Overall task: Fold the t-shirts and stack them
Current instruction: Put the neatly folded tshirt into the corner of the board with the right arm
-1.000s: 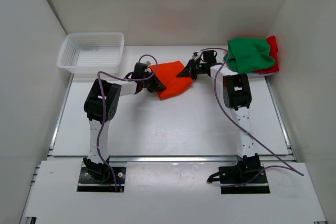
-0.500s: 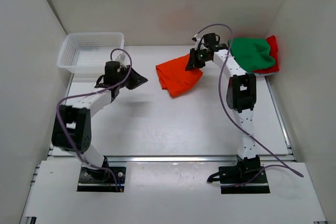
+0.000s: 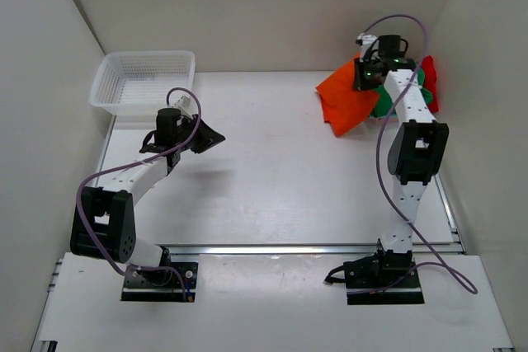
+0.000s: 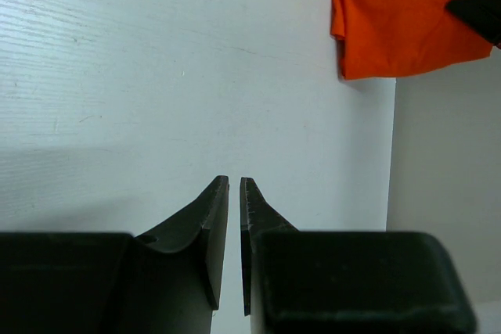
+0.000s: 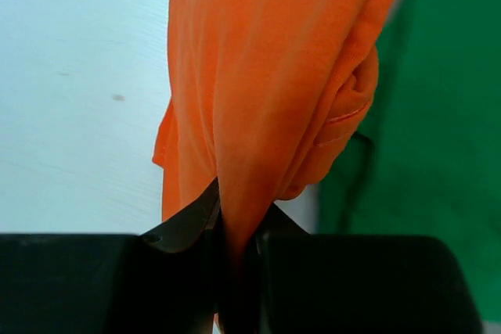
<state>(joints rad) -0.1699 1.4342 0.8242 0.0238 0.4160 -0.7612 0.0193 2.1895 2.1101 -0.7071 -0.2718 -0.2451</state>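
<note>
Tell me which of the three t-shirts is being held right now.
The orange t-shirt, pinched in the right end effector; the green t-shirt and red t-shirt lie unheld.
</note>
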